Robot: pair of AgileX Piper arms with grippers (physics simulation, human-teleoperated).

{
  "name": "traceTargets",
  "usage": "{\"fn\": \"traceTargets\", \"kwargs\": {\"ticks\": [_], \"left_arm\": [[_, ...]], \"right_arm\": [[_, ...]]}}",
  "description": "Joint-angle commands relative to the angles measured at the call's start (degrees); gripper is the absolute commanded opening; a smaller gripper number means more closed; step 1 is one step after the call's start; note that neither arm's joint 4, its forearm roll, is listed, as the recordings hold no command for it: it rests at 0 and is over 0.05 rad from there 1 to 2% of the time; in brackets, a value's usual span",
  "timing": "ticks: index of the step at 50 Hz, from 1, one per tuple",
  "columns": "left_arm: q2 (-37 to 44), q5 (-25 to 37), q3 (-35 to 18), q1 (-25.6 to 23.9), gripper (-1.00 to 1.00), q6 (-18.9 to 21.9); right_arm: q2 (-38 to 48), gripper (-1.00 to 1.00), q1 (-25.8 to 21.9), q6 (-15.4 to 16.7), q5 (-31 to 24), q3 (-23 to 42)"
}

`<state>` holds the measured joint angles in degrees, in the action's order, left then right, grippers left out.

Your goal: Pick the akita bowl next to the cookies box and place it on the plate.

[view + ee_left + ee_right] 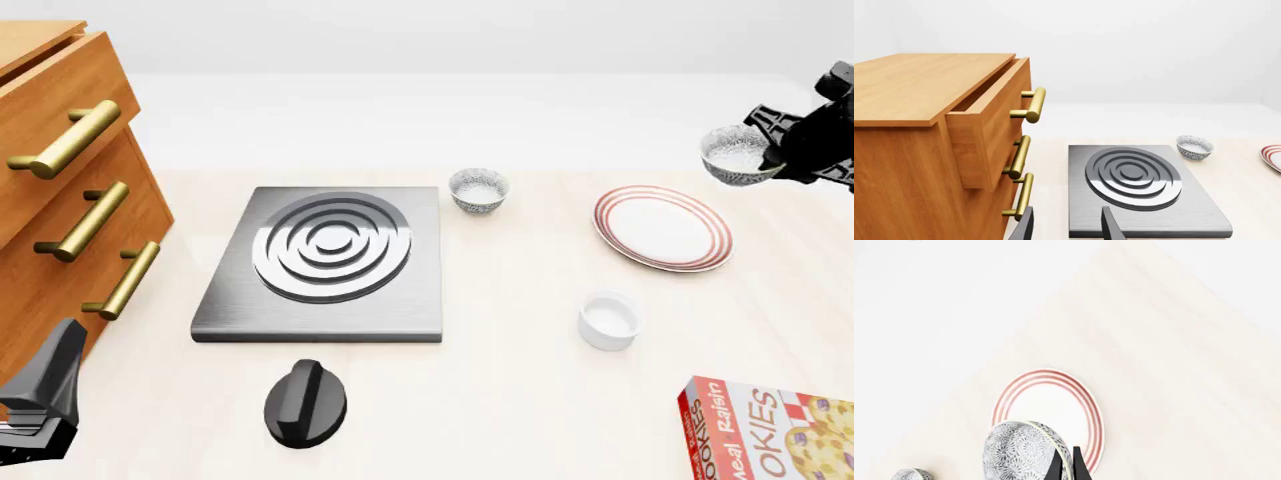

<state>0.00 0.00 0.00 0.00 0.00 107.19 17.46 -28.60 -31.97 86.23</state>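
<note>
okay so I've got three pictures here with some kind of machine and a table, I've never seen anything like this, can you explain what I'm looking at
It is a simulated two-armed robot at a table. One picture looks down from above; the other two come from cameras on each arm's wrist. The right gripper holds a small speckled akita bowl in the air above the ringed plate. The left gripper is open and holds nothing, near a wooden drawer cabinet. Also on the table: a stove burner, its knob, a second bowl, a white cup and the cookies box.

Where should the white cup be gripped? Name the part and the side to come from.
Grip the white cup by its rim, with one finger inside the wall and one outside, coming straight down from above. It stands upright with its mouth open to the top, and it shows no handle, so the thin round wall is probably the easiest part to pinch.
</note>
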Motion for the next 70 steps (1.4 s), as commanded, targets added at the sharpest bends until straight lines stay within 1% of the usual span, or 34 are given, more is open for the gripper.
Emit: {"fn": "traceTargets", "kwargs": {"ticks": [1, 3, 4, 5, 7, 8, 14, 15, 16, 18, 21, 22, 23, 25, 26, 27, 29, 30, 32, 33, 34, 36, 37, 42, 43, 44, 45, 47, 50, 52, 60, 62, 64, 70], "left_arm": [[0.0, 0.0, 0.0, 0.0, 1.0, 0.0], [0.0, 0.0, 0.0, 0.0, 1.0, 0.0], [0.0, 0.0, 0.0, 0.0, 1.0, 0.0], [0.0, 0.0, 0.0, 0.0, 1.0, 0.0], [0.0, 0.0, 0.0, 0.0, 1.0, 0.0], [0.0, 0.0, 0.0, 0.0, 1.0, 0.0], [0.0, 0.0, 0.0, 0.0, 1.0, 0.0], [0.0, 0.0, 0.0, 0.0, 1.0, 0.0], [0.0, 0.0, 0.0, 0.0, 1.0, 0.0], [0.0, 0.0, 0.0, 0.0, 1.0, 0.0], [0.0, 0.0, 0.0, 0.0, 1.0, 0.0], [0.0, 0.0, 0.0, 0.0, 1.0, 0.0], [0.0, 0.0, 0.0, 0.0, 1.0, 0.0], [0.0, 0.0, 0.0, 0.0, 1.0, 0.0], [0.0, 0.0, 0.0, 0.0, 1.0, 0.0], [0.0, 0.0, 0.0, 0.0, 1.0, 0.0], [0.0, 0.0, 0.0, 0.0, 1.0, 0.0], [0.0, 0.0, 0.0, 0.0, 1.0, 0.0], [0.0, 0.0, 0.0, 0.0, 1.0, 0.0], [0.0, 0.0, 0.0, 0.0, 1.0, 0.0], [0.0, 0.0, 0.0, 0.0, 1.0, 0.0], [0.0, 0.0, 0.0, 0.0, 1.0, 0.0], [0.0, 0.0, 0.0, 0.0, 1.0, 0.0], [0.0, 0.0, 0.0, 0.0, 1.0, 0.0], [0.0, 0.0, 0.0, 0.0, 1.0, 0.0], [0.0, 0.0, 0.0, 0.0, 1.0, 0.0], [0.0, 0.0, 0.0, 0.0, 1.0, 0.0], [0.0, 0.0, 0.0, 0.0, 1.0, 0.0], [0.0, 0.0, 0.0, 0.0, 1.0, 0.0], [0.0, 0.0, 0.0, 0.0, 1.0, 0.0], [0.0, 0.0, 0.0, 0.0, 1.0, 0.0], [0.0, 0.0, 0.0, 0.0, 1.0, 0.0], [0.0, 0.0, 0.0, 0.0, 1.0, 0.0], [0.0, 0.0, 0.0, 0.0, 1.0, 0.0]], "right_arm": [[0.6, -1.0, -1.6, -6.4, 5.6, -5.1], [0.8, -1.0, -1.1, -6.0, 5.5, -5.0], [0.9, -1.0, -1.4, -7.5, 6.3, -6.0], [0.5, -1.0, -2.6, -10.3, 8.2, -7.9], [0.5, -1.0, -1.8, -9.7, 8.1, -7.6], [0.6, -1.0, -1.8, -10.8, 8.7, -8.3], [1.1, -1.0, -0.5, -10.9, 9.1, -8.5], [1.1, -1.0, -0.7, -11.7, 9.7, -9.1], [0.9, -1.0, -1.3, -13.6, 11.0, -10.4], [0.9, -1.0, -0.2, -12.9, 10.9, -10.0], [1.8, -1.0, -1.3, -14.6, 11.8, -10.9], [1.7, -1.0, -0.5, -15.3, 12.2, -11.4], [1.7, -1.0, -1.5, -16.7, 13.1, -12.2], [2.2, -1.0, -1.2, -16.4, 12.6, -11.5], [2.3, -1.0, -2.8, -19.4, 14.5, -13.4], [2.5, -1.0, -2.0, -18.3, 13.9, -12.5], [2.7, -1.0, -1.9, -18.1, 13.7, -12.1], [3.2, -1.0, -3.7, -21.1, 15.7, -13.8], [3.6, -1.0, -3.5, -20.5, 15.3, -13.2], [3.8, -1.0, -4.4, -22.1, 16.3, -14.1], [4.0, -1.0, -4.3, -22.1, 16.6, -14.1], [4.8, -1.0, -3.4, -20.6, 15.5, -12.7], [4.8, -1.0, -4.6, -23.3, 17.6, -14.5], [6.1, -1.0, -3.8, -21.9, 16.7, -12.7], [6.3, -1.0, -3.8, -22.1, 16.8, -12.5], [6.3, -1.0, -5.0, -24.2, 18.3, -13.9], [6.5, -1.0, -4.3, -23.2, 17.7, -13.0], [6.8, -1.0, -4.0, -22.9, 17.4, -12.4], [7.0, -1.0, -4.2, -23.7, 18.2, -12.8], [7.5, -1.0, -3.9, -23.0, 17.8, -12.1], [8.7, -1.0, -4.9, -24.3, 19.6, -12.4], [8.9, -1.0, -4.4, -23.6, 19.2, -11.9], [9.0, -1.0, -4.8, -24.2, 19.7, -12.3], [9.6, -1.0, -4.7, -24.3, 19.5, -11.4]]}}
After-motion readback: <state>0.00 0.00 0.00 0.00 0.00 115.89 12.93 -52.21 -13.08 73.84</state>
